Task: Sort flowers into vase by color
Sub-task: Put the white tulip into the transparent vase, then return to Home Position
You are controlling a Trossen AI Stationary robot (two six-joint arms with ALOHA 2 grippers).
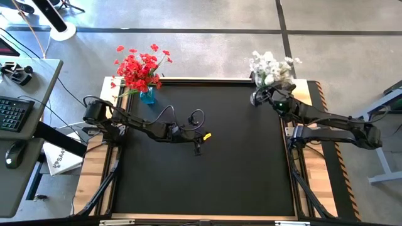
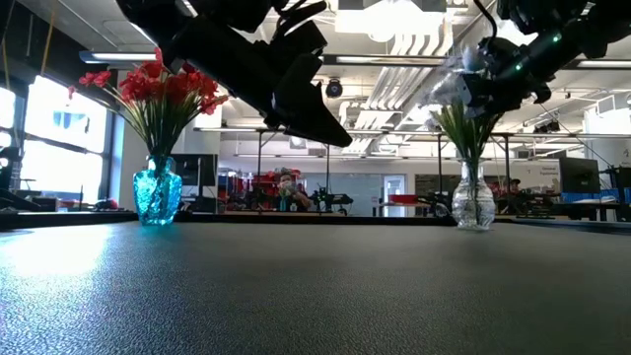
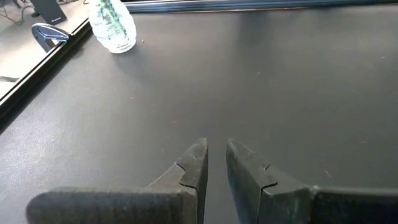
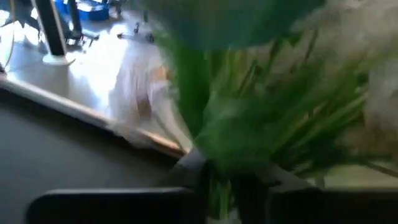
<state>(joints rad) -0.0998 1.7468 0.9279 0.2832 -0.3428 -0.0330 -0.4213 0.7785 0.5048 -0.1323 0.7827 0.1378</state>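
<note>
Red flowers stand with their stems in a blue vase at the table's far left corner. White flowers stand in a clear vase at the far right corner. My right gripper hangs at the white bunch just above that vase; green stems stand between its parted fingers. My left gripper hovers over the middle of the black mat, fingers a narrow gap apart with nothing between them. My right gripper comes at the white flowers' stems nearly level from the table's right side, above the vase's mouth. A stem stands between the fingers, narrower than their gap. Blur keeps me from telling whether they touch it.
The black mat spreads bare between the two vases and toward the near edge. A wooden rim frames the table. A desk with a keyboard stands beyond the left edge.
</note>
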